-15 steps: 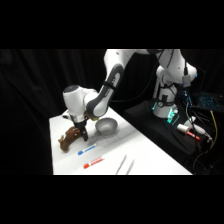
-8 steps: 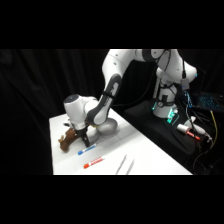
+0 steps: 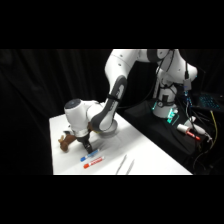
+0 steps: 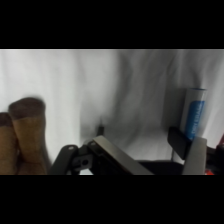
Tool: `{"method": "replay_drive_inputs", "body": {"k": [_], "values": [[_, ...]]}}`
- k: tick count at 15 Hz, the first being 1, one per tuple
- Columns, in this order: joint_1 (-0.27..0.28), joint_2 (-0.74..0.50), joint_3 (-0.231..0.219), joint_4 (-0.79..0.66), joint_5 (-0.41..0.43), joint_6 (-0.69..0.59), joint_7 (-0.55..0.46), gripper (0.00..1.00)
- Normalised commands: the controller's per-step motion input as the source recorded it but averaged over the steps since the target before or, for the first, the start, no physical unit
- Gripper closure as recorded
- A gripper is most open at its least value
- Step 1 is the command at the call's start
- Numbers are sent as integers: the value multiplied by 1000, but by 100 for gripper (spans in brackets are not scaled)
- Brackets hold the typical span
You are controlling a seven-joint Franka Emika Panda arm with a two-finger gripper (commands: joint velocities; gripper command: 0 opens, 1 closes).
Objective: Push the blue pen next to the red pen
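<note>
- One blue pen (image 3: 87, 157), lying on the table (image 3: 150, 150).
- One red pen (image 3: 93, 163), just beside the blue one.
- One brown object (image 3: 65, 142) near the table's left edge.
- Two thin silvery sticks (image 3: 123, 164), side by side.
- One white arm with one pincer (image 3: 88, 148).

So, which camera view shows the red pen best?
The side view: the red pen lies in full on the table, just in front of the blue pen. The wrist view shows at most a red speck at its lower right corner.
</note>
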Motion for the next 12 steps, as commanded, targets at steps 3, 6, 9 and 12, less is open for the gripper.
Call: {"method": "replay_drive_inputs", "body": {"k": [3, 6, 9, 12], "values": [[176, -92, -2, -81, -93, 20, 114, 0], [143, -183, -54, -158, -151, -53, 110, 0], [97, -403, -92, -321, -195, -161, 59, 0], [43, -685, -33, -483, -141, -307, 17, 0]]}}
